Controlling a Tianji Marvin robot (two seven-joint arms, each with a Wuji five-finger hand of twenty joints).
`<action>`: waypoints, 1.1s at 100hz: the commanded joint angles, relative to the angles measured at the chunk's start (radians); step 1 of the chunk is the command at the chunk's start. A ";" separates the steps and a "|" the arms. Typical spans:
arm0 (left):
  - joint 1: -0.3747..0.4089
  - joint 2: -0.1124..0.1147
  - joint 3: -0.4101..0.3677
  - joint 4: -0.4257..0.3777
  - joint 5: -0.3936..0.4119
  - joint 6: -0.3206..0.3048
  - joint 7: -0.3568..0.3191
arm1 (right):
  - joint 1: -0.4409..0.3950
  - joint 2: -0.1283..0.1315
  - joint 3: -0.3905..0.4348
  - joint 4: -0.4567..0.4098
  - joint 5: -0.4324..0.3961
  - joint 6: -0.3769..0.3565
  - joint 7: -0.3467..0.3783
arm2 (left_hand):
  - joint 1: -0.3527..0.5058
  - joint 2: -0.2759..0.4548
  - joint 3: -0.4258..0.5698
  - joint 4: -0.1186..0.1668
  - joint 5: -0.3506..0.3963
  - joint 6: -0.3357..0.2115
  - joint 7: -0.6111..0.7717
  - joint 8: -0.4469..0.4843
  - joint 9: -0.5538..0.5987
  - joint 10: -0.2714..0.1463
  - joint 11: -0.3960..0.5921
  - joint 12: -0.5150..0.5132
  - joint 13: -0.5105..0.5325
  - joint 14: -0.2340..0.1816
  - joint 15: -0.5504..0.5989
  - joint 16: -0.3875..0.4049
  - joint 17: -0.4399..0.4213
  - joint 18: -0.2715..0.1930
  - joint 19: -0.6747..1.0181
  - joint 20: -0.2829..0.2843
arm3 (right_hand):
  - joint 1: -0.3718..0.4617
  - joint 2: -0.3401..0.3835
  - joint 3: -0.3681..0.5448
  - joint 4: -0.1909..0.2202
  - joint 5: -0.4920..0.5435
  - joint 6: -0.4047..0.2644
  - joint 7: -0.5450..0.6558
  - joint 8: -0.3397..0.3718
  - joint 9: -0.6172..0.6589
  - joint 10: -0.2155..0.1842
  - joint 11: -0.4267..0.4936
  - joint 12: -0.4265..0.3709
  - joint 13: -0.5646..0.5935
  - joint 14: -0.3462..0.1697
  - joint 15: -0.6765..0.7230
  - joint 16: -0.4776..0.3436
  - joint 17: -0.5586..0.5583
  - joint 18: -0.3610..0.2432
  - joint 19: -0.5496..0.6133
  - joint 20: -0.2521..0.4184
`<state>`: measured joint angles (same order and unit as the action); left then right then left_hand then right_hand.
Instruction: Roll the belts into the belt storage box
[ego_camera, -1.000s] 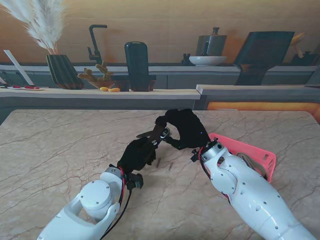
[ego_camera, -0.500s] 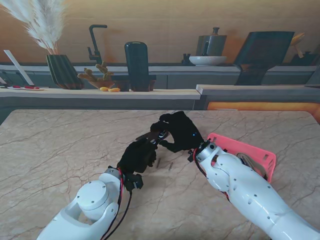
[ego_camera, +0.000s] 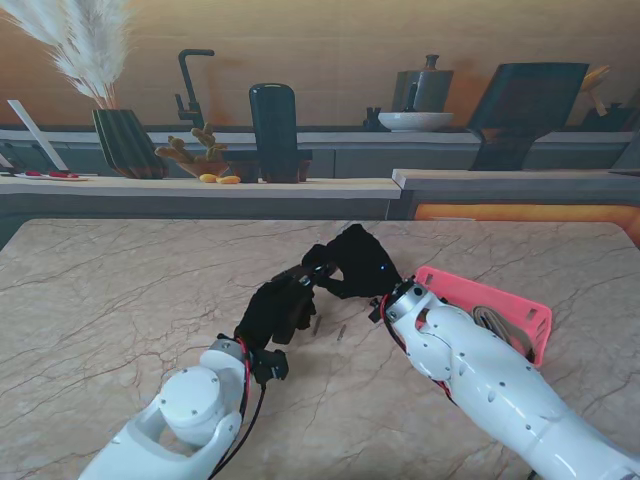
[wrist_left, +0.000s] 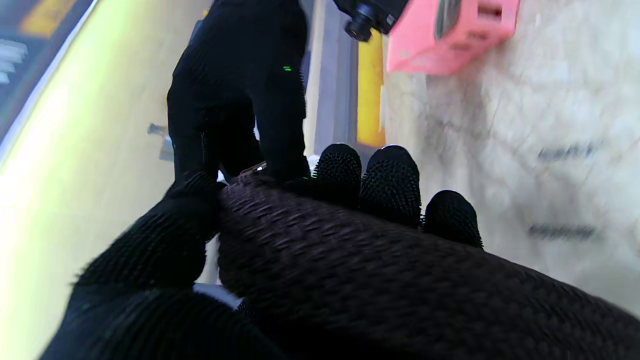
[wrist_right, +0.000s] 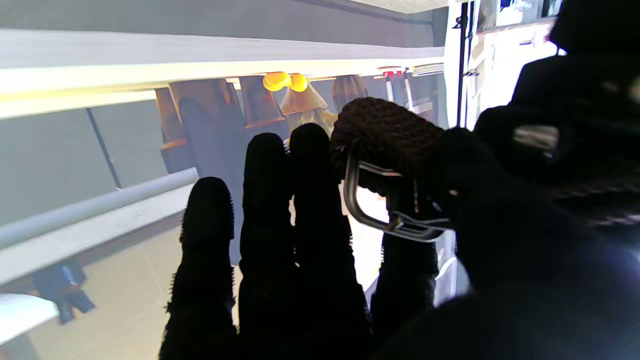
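Observation:
A dark brown woven belt (wrist_left: 380, 280) is held between both black-gloved hands above the middle of the table. My left hand (ego_camera: 272, 310) holds a straight length of the belt. My right hand (ego_camera: 355, 262) pinches the buckle end; the metal buckle (wrist_right: 385, 210) and woven strap tip (wrist_right: 385, 125) show between its thumb and fingers. The two hands touch at the belt (ego_camera: 305, 276). The pink belt storage box (ego_camera: 495, 310) sits on the table to the right, partly behind my right forearm, with something coiled inside it.
Two small dark pieces (ego_camera: 330, 328) lie on the marble table (ego_camera: 120, 300) just nearer to me than the hands. Behind the table runs a counter with a vase (ego_camera: 128, 142), a dark cylinder (ego_camera: 273, 130) and a bowl (ego_camera: 415, 120).
My right hand has drawn slightly left and toward my left hand, closing the gap at the belt. The left hand has barely shifted.

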<state>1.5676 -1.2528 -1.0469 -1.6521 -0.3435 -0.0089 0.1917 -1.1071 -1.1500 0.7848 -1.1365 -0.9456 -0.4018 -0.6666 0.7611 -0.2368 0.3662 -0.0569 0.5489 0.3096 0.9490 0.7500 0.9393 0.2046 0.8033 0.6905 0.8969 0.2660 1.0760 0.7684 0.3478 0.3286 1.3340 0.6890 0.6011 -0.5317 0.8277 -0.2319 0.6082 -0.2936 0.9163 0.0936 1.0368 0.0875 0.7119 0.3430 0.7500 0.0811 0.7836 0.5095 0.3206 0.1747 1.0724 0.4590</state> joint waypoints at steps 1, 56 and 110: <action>-0.010 -0.014 0.007 0.017 0.033 -0.030 0.010 | -0.030 -0.023 0.012 -0.021 0.048 0.021 0.042 | -0.042 0.044 -0.073 0.045 -0.067 -0.171 -0.130 -0.023 -0.108 -0.008 -0.078 -0.024 -0.056 0.005 -0.048 0.025 -0.047 -0.022 -0.040 -0.020 | 0.057 0.053 0.066 -0.016 0.207 0.009 0.182 0.055 0.047 -0.060 0.014 0.001 0.023 -0.021 0.018 0.019 0.009 0.023 0.030 -0.018; -0.081 -0.006 0.064 0.160 0.412 -0.250 0.110 | -0.168 -0.094 0.105 -0.161 0.393 0.206 0.175 | -0.132 -0.003 -0.244 0.050 -0.352 -0.188 -0.553 -0.274 -0.682 -0.017 -0.502 -0.279 -0.674 -0.067 -0.725 -0.233 -0.349 -0.157 -0.591 -0.192 | 0.067 0.041 0.079 -0.019 0.242 0.046 0.147 0.100 0.065 -0.027 0.022 0.028 0.074 -0.006 0.081 0.067 0.062 0.021 0.069 -0.001; -0.099 -0.013 0.068 0.174 0.453 -0.168 0.146 | -0.194 -0.085 0.096 -0.179 0.322 0.114 0.129 | -0.053 0.020 -0.232 0.051 -0.362 -0.118 -0.615 -0.372 -0.754 0.055 -0.557 -0.388 -0.760 -0.031 -0.730 -0.295 -0.412 -0.155 -0.609 -0.242 | 0.070 0.039 0.076 -0.017 0.246 0.044 0.135 0.120 0.062 -0.026 0.024 0.036 0.074 -0.009 0.084 0.076 0.060 0.025 0.066 0.001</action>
<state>1.4675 -1.2583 -0.9806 -1.4738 0.1177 -0.1778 0.3435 -1.2985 -1.2313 0.8898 -1.3081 -0.6179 -0.2696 -0.5363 0.6966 -0.2114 0.1414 -0.0385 0.2078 0.1985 0.3687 0.3895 0.2092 0.2628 0.2697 0.3299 0.1675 0.2394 0.3455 0.4828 -0.0534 0.2007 0.7317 0.4604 0.6193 -0.5406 0.8565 -0.2441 0.8024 -0.0842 0.9505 0.1846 1.0865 0.0737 0.7174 0.3701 0.8131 0.0978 0.8433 0.5738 0.3830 0.2097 1.1116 0.4589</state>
